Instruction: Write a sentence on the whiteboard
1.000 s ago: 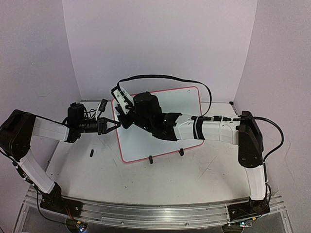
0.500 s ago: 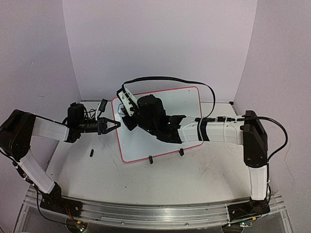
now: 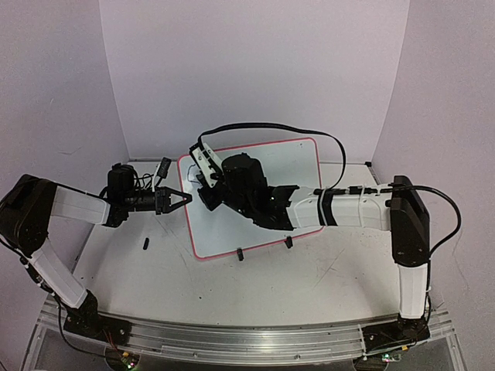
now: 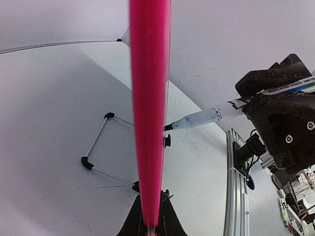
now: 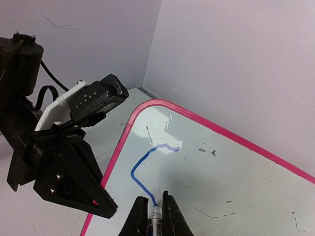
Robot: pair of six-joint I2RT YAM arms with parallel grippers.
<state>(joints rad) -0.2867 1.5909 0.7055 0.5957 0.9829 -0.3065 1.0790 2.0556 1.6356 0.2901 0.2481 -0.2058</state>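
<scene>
Top external view: glossy white rectangular whiteboard [image 3: 298,164] with red-pink frame, standing on black clip feet [image 3: 240,254] on white tabletop [image 3: 232,290].
Left jaws: clamped on whiteboard's left frame edge.
Right jaws: closed around white marker pen [image 4: 204,117], tip touching board.
Marking: curved blue line [image 5: 145,164].

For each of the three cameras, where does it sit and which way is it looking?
Top external: high behind the robot, facing down on left arm, right arm, whiteboard.
Left wrist: looks along the board's pink edge, clamped in the left gripper.
Right wrist: looks down the right gripper at the marker tip and blue line.
Shared: both wrist views show the marker.
</scene>
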